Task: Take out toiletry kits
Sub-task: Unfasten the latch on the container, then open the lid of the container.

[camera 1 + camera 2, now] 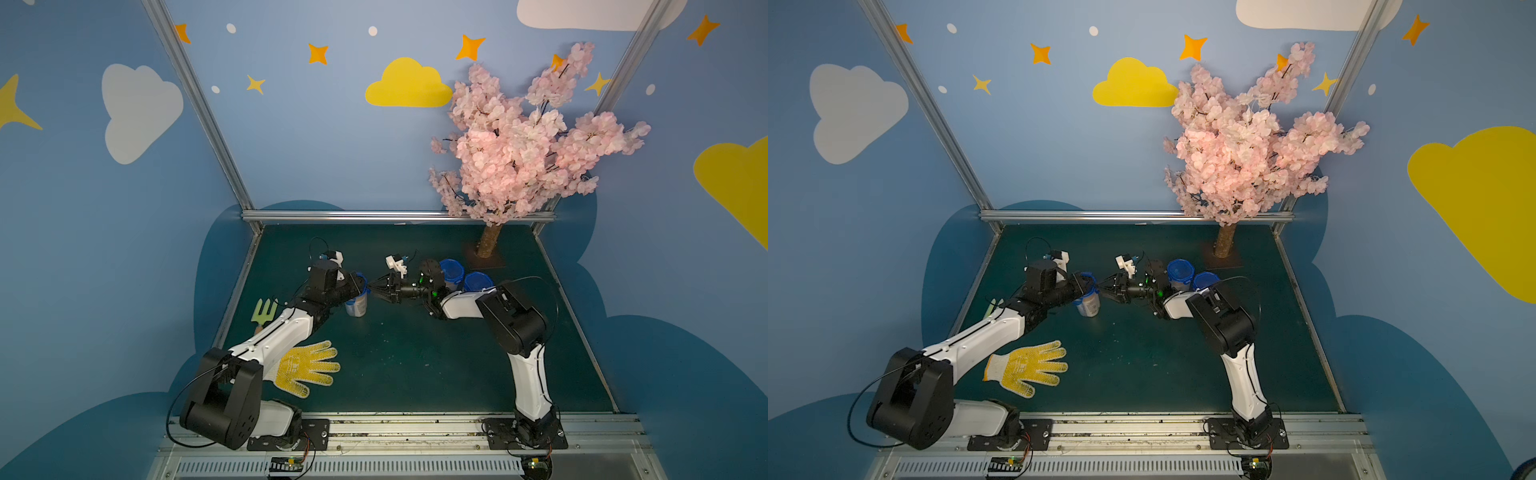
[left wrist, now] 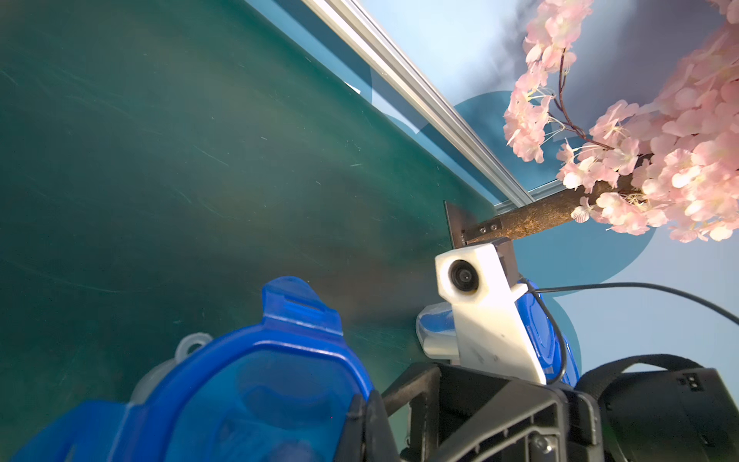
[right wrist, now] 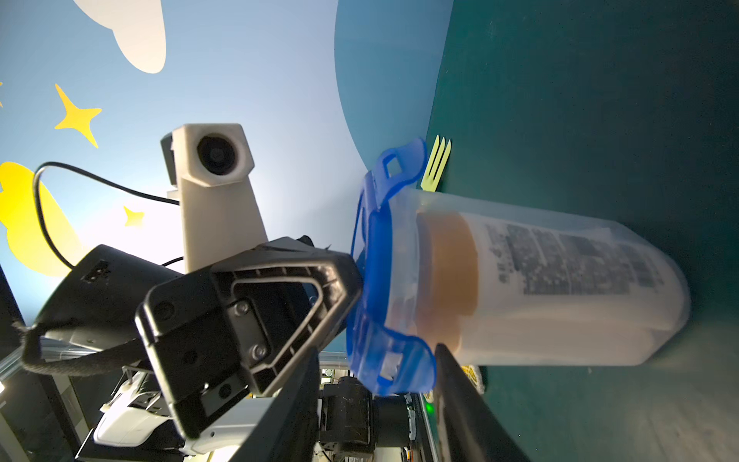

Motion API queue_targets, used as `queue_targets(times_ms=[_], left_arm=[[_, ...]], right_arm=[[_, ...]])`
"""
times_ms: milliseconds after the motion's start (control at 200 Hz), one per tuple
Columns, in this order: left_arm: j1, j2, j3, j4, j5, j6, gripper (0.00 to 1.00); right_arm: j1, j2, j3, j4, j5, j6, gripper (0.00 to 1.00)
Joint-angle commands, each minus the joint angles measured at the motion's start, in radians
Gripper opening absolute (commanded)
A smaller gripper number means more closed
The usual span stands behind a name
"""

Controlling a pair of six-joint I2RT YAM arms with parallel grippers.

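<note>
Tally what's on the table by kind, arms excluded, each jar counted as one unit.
Clear plastic jars with blue tabbed lids: 3
White knit glove with yellow dotted palm: 1
Pale green plastic garden fork: 1
Pink artificial blossom tree: 1
Total: 6

The walls (image 1: 311,137) around the blossom tree (image 1: 536,137) were bright in both top views, the table (image 1: 415,365) below it dim; frame posts (image 1: 201,108) bowed toward the edges. In the left wrist view the tree's petals were crisp but the blue lid (image 2: 256,392), away from it, was soft. In the right wrist view the wall glared white, and the toiletry kit (image 3: 448,264) looked milky through the jar (image 3: 640,256), print smeared.
</note>
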Motion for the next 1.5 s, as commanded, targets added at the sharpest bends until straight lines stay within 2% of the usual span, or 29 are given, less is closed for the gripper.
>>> queue_targets(times_ms=[0,355,476,566,641,691,861,1167,1372,1497], left_arm=[[0.003,0.115,-0.149,-0.466,-0.059,0.001,0.02],[0.002,0.101,-0.151,-0.466,-0.057,-0.002,0.02],[0.002,0.081,-0.126,-0.487,-0.055,0.004,0.02],[0.002,0.055,-0.100,-0.506,-0.060,0.006,0.02],[0.002,0.032,-0.083,-0.512,-0.059,0.005,0.02],[0.003,0.021,-0.071,-0.521,-0.059,0.004,0.02],[0.000,-0.003,-0.051,-0.537,-0.061,0.007,0.02],[-0.001,0.014,-0.053,-0.520,-0.050,0.007,0.02],[-0.001,0.023,-0.049,-0.513,-0.043,0.009,0.02],[-0.001,0.025,-0.048,-0.516,-0.048,0.011,0.02]], right_arm=[[-0.001,-0.119,0.016,0.071,-0.025,-0.051,0.45],[-0.003,-0.160,0.031,-0.014,-0.027,-0.091,0.44],[-0.003,-0.189,0.038,-0.214,-0.007,-0.194,0.41],[-0.002,-0.216,0.054,-0.454,0.033,-0.315,0.41],[-0.002,-0.230,0.077,-0.634,0.076,-0.410,0.44],[-0.002,-0.232,0.084,-0.687,0.093,-0.441,0.48],[0.001,-0.191,0.104,-0.665,0.071,-0.417,0.54],[0.024,-0.112,0.200,-0.668,0.033,-0.397,0.53],[0.026,-0.097,0.210,-0.673,0.040,-0.390,0.54],[0.028,-0.094,0.206,-0.643,0.032,-0.371,0.45]])
